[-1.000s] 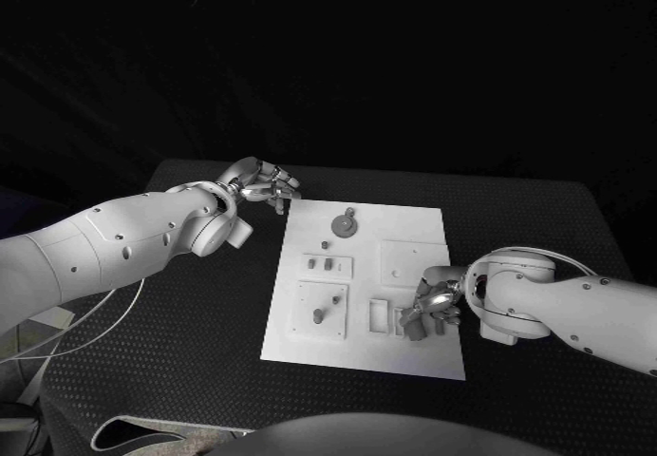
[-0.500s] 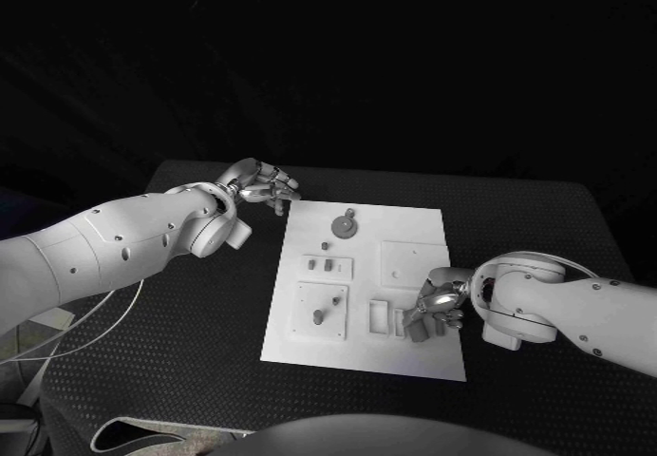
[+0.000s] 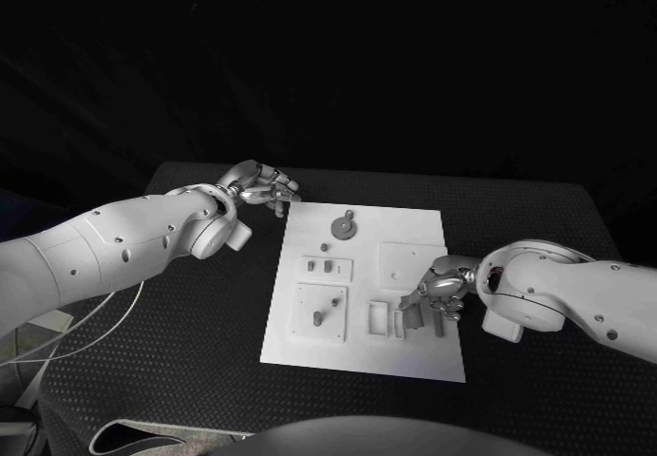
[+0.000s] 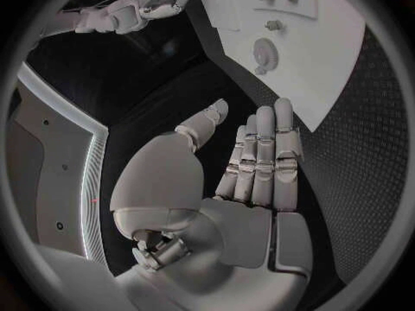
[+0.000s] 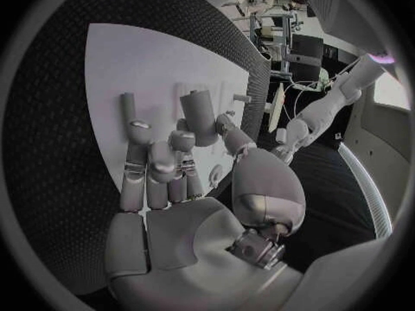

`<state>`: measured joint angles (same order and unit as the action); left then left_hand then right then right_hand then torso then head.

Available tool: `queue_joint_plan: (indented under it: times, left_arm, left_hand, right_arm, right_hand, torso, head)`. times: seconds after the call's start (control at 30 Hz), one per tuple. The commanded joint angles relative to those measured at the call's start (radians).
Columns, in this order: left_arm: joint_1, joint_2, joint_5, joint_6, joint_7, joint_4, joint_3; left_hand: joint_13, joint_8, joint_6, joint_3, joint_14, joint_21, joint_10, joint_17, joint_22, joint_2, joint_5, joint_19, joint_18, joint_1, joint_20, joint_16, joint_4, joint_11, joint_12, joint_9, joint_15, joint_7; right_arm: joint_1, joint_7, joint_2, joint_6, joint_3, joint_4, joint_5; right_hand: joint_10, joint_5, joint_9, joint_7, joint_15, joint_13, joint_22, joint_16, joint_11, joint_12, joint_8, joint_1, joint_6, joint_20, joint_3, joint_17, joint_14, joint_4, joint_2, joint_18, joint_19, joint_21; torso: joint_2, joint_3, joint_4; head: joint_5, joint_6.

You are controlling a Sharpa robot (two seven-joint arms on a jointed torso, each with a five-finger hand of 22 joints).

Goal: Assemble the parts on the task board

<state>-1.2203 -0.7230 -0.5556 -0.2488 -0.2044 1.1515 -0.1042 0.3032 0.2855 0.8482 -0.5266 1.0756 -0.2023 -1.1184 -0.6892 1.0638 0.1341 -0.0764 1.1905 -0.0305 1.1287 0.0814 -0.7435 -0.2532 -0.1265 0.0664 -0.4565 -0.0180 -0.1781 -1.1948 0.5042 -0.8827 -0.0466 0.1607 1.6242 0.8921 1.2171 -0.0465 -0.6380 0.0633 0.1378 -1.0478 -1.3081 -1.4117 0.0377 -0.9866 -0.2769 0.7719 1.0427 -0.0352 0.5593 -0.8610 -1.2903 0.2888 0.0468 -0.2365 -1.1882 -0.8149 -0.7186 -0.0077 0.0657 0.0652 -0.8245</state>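
The white task board (image 3: 411,220) lies mid-table. My right hand (image 3: 441,284) hovers over the board's right side, just above two upright slots (image 3: 387,317). Its fingers are curled, and a small grey part (image 3: 409,304) sits pinched at their tips. Another grey part (image 3: 441,326) lies on the board below that hand. A round disc part (image 3: 344,225) rests near the board's far edge. My left hand (image 3: 260,189) stays off the board's far left corner with its fingers spread and nothing in them. In the left wrist view the left hand (image 4: 255,166) is flat and apart from the board (image 4: 342,45).
Small raised plates with pegs (image 3: 325,310) and blocks (image 3: 328,267) stand on the board's left half, and a square plate (image 3: 412,260) sits to their right. Black table (image 3: 205,323) surrounds the board on all sides. The right wrist view has the board (image 5: 108,62) under the right hand (image 5: 164,166).
My right hand has risen a little and shifted slightly, carrying the grey part with it. The left hand has stayed where it was.
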Motion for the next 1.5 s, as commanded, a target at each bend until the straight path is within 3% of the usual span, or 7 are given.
queue_joint_plan:
  times: [0.03, 0.27, 0.57, 0.9, 1.13, 1.5]
  left_arm:
    - [-0.001, 0.000, 0.001, 0.013, -0.003, 0.002, 0.000]
    - [-0.001, 0.002, 0.001, 0.014, -0.003, 0.002, 0.000]
    - [-0.001, 0.001, 0.001, 0.015, -0.003, 0.002, 0.000]
    - [-0.001, -0.003, 0.001, 0.016, -0.002, 0.003, 0.000]
    - [-0.001, -0.002, 0.001, 0.018, -0.002, 0.003, 0.000]
    - [-0.001, -0.003, 0.001, 0.019, -0.001, 0.003, 0.000]
  left_hand:
    - [-0.002, 0.006, 0.001, 0.001, 0.004, 0.005, 0.007, -0.001, 0.001, 0.000, 0.001, 0.005, -0.052, -0.013, 0.000, 0.007, 0.004, 0.000, 0.002, 0.002, 0.000, -0.004]
    - [-0.002, 0.007, 0.001, 0.001, 0.004, 0.005, 0.007, -0.002, 0.001, 0.000, 0.002, 0.004, -0.052, -0.014, -0.001, 0.008, 0.005, 0.000, 0.002, 0.002, 0.000, -0.004]
    - [-0.002, 0.007, 0.001, 0.001, 0.004, 0.005, 0.007, -0.002, 0.001, -0.001, 0.002, 0.004, -0.052, -0.014, -0.001, 0.008, 0.005, -0.001, 0.002, 0.002, 0.000, -0.004]
    - [-0.002, 0.007, 0.001, 0.001, 0.004, 0.006, 0.007, -0.003, 0.001, 0.000, 0.002, 0.004, -0.052, -0.015, -0.001, 0.009, 0.006, -0.001, 0.002, 0.002, 0.000, -0.004]
    - [-0.003, 0.007, 0.001, 0.001, 0.004, 0.006, 0.007, -0.003, 0.001, -0.001, 0.002, 0.004, -0.052, -0.015, -0.001, 0.009, 0.007, -0.001, 0.002, 0.002, 0.000, -0.004]
    - [-0.003, 0.007, 0.001, 0.001, 0.004, 0.006, 0.008, -0.004, 0.002, 0.000, 0.002, 0.004, -0.052, -0.016, -0.001, 0.010, 0.007, -0.001, 0.002, 0.002, 0.000, -0.005]
  right_arm:
    - [0.000, -0.004, 0.010, 0.022, 0.000, 0.007, -0.073]
    - [0.000, -0.007, 0.056, 0.010, 0.001, -0.007, -0.071]
    - [0.004, -0.009, 0.100, 0.005, 0.009, -0.031, -0.054]
    - [0.005, 0.008, 0.107, -0.010, 0.012, -0.046, -0.016]
    - [0.006, 0.012, 0.117, -0.041, 0.018, -0.052, -0.013]
    - [0.012, 0.014, 0.128, -0.032, 0.024, -0.059, -0.003]
  right_hand:
    - [0.007, -0.002, -0.007, 0.007, 0.007, 0.001, -0.020, -0.005, 0.003, -0.005, -0.005, 0.081, 0.017, 0.006, -0.007, -0.001, -0.001, 0.002, -0.089, -0.025, -0.003, -0.004]
    - [0.005, -0.002, -0.005, 0.007, 0.007, 0.003, -0.019, -0.005, 0.003, -0.002, -0.002, 0.066, 0.018, 0.007, -0.012, -0.001, 0.001, -0.001, -0.081, -0.025, -0.001, -0.003]
    - [0.004, -0.002, -0.002, 0.008, 0.007, 0.006, -0.017, -0.003, 0.003, 0.001, 0.003, 0.048, 0.018, 0.007, -0.013, 0.001, 0.003, -0.004, -0.058, -0.025, 0.000, -0.002]
    - [0.003, -0.002, 0.000, 0.008, 0.007, 0.008, -0.016, -0.001, 0.003, 0.003, 0.006, 0.028, 0.019, 0.006, -0.011, 0.003, 0.003, -0.011, -0.040, -0.025, 0.000, 0.000]
    - [0.002, -0.002, 0.003, 0.008, 0.008, 0.009, -0.015, 0.000, 0.003, 0.004, 0.010, -0.026, 0.020, 0.007, -0.016, 0.004, 0.003, -0.035, -0.036, -0.025, 0.000, 0.003]
    - [0.000, -0.002, 0.004, 0.007, 0.008, 0.010, -0.015, 0.000, 0.004, 0.004, 0.013, -0.058, 0.021, 0.005, -0.014, 0.005, 0.004, -0.040, -0.031, -0.025, 0.001, 0.005]
  torso:
    - [0.000, 0.0004, 0.0010]
    - [0.000, -0.0003, -0.0012]
    - [-0.001, 0.0006, 0.0006]
    - [-0.001, -0.0001, 0.0004]
    - [-0.001, 0.0006, 0.0004]
    - [0.000, -0.0001, 0.0004]
  head:
    - [0.001, 0.000]
    - [0.000, 0.002]
    - [-0.001, 0.002]
    - [-0.001, -0.001]
    - [-0.003, -0.002]
    - [-0.001, -0.003]
